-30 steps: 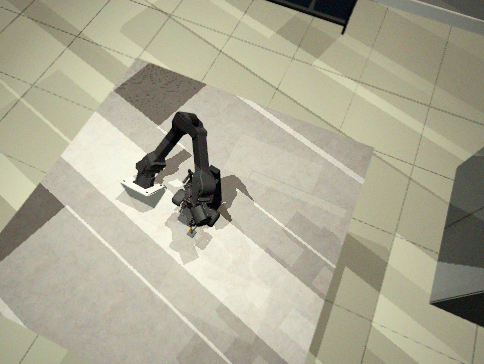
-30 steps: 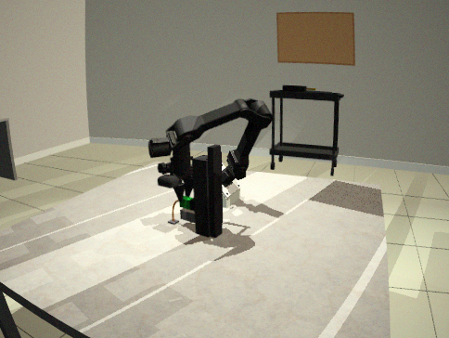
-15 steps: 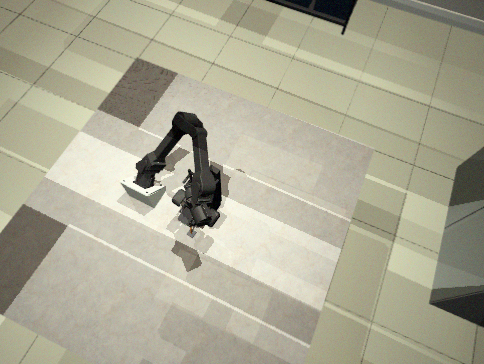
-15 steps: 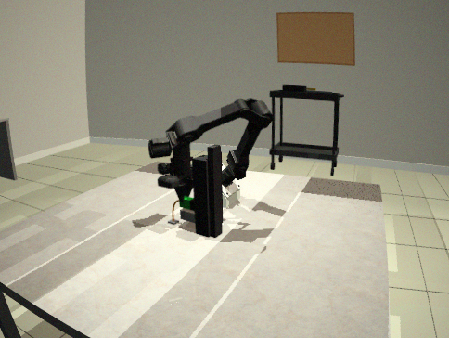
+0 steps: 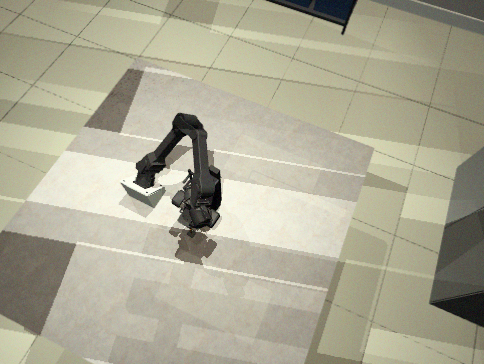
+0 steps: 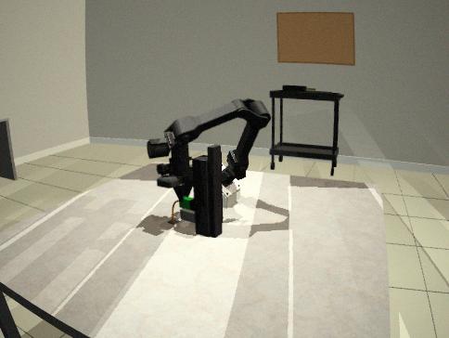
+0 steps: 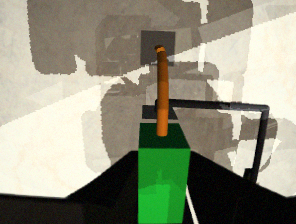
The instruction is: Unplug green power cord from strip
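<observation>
One end effector clamping green plug, orange cord

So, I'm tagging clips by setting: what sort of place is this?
Probably an indoor workroom or lab, not a home: tiled floor with a large pale table, a black wheeled cart against the grey wall, and a corkboard above it.
</observation>
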Motion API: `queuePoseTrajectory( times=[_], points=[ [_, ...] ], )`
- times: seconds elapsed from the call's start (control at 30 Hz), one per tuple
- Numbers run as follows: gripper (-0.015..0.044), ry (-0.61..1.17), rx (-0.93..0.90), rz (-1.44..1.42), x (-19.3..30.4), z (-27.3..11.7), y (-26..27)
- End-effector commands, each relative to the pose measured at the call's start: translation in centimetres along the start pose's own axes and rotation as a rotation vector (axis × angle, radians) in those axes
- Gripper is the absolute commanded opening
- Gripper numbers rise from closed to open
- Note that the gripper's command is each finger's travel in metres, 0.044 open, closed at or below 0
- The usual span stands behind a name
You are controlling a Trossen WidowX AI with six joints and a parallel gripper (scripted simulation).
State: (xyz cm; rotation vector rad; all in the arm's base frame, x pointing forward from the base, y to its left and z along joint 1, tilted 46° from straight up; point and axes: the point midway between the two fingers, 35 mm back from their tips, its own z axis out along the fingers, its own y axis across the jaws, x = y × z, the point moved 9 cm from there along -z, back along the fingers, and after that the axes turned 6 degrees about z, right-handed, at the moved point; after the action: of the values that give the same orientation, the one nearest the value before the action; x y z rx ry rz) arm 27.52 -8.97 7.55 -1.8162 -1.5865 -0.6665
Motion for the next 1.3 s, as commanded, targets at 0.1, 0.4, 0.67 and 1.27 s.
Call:
queuePoseTrajectory(
  times=[0.1, 0.4, 0.67, 1.27],
  points=[
    [0.0000, -0.036, -0.005, 0.011, -2.4, -0.4, 0.3],
    [0.0000, -0.036, -0.007, 0.011, -3.9, -0.5, 0.3],
    [0.0000, -0.037, -0.007, 0.011, -5.2, -0.6, 0.1],
    [0.0394, -0.034, -0.008, 0.011, -5.4, -0.9, 0.3]
  ],
)
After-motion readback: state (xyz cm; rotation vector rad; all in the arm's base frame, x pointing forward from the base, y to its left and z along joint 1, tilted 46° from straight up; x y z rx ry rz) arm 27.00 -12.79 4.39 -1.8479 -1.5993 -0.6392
